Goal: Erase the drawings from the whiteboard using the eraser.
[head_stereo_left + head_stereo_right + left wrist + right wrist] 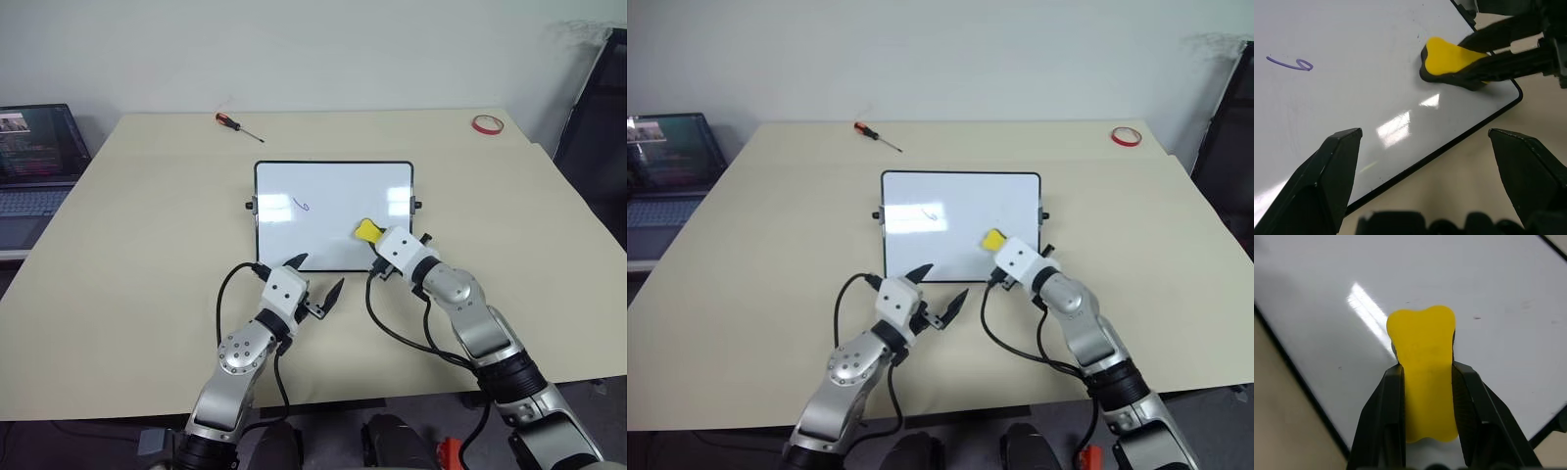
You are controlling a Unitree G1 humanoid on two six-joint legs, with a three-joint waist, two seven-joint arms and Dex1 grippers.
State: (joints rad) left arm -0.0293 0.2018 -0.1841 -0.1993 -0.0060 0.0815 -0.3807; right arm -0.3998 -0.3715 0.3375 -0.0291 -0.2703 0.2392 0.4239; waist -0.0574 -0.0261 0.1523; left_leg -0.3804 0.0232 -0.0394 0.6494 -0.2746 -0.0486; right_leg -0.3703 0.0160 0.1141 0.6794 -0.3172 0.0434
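On the board's (333, 191) near right, the right gripper (1426, 382) pinches the eraser (367, 231); dragging left toward the squiggle (302, 205) could shove the unheld board (left gripper (315, 277) spread)

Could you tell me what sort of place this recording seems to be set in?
Probably an office or lab workspace. A large beige table stands against a plain white wall, a laptop sits open on a side desk, and a screwdriver, a roll of red tape and a small whiteboard lie on the table.
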